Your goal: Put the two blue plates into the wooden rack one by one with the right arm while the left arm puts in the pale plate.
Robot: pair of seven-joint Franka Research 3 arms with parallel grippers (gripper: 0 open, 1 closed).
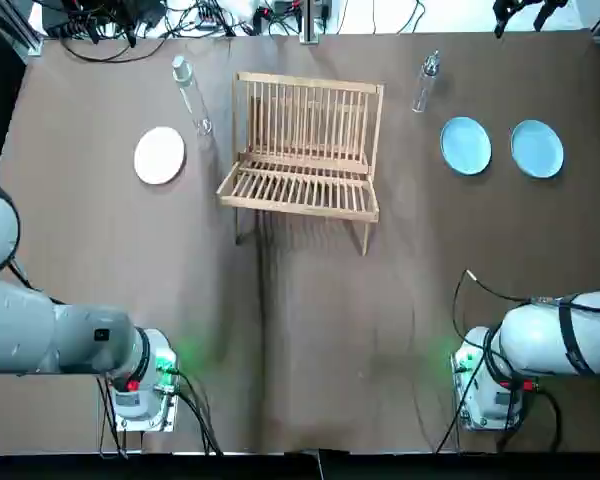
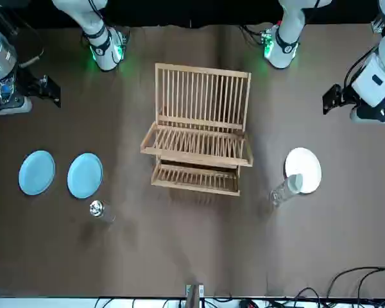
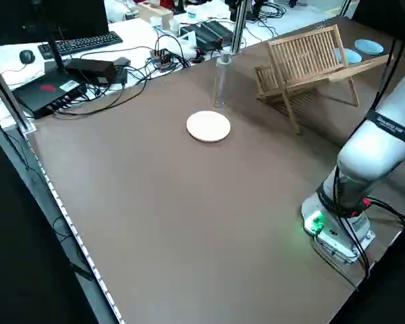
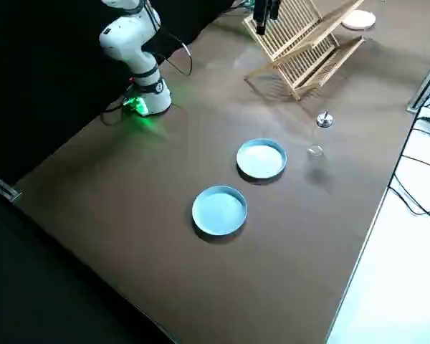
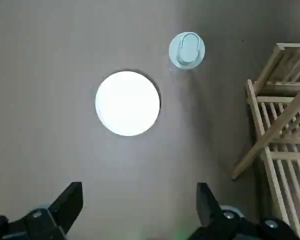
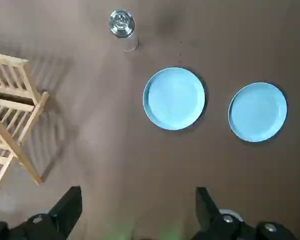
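Observation:
The wooden rack [image 1: 305, 150] stands at the middle back of the table with nothing in it. A pale plate [image 1: 159, 155] lies flat to its left. Two blue plates [image 1: 466, 145] [image 1: 537, 148] lie flat side by side to its right. My left gripper [image 5: 138, 207] hangs open high above the table on the near side of the pale plate [image 5: 127, 103], holding nothing. My right gripper [image 6: 138, 210] is open too, high above the near side of the two blue plates [image 6: 174, 98] [image 6: 257, 111], and holds nothing.
A clear bottle [image 1: 190, 95] stands between the pale plate and the rack. A second bottle [image 1: 425, 82] stands between the rack and the blue plates. Both arm bases [image 1: 140, 385] [image 1: 490, 385] sit at the near edge. Cables lie beyond the far edge.

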